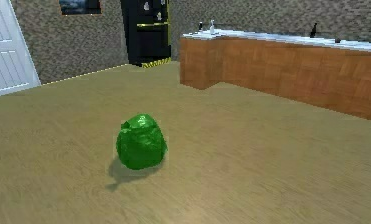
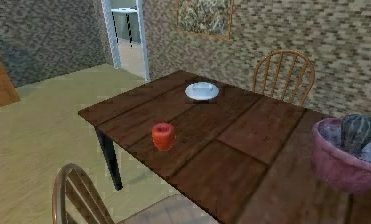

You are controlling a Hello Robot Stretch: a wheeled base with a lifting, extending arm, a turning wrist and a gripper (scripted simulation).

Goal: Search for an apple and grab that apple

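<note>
On the dark wooden table (image 2: 243,130) in the arm side view, a small red rounded object (image 2: 164,137), apple-like in colour, stands near the front edge, with a white dish (image 2: 202,91) at its 1 o'clock, a pink pot (image 2: 338,160) with a ribbed green plant at its 3 o'clock, and a wooden chair (image 2: 283,75) beyond. In the forward view a glossy green lump (image 1: 141,142) lies on the wood floor, a black fridge (image 1: 145,32) at its 12 o'clock and a counter (image 1: 283,65) at 2 o'clock. How the gripper's fingers stand I cannot tell.
</note>
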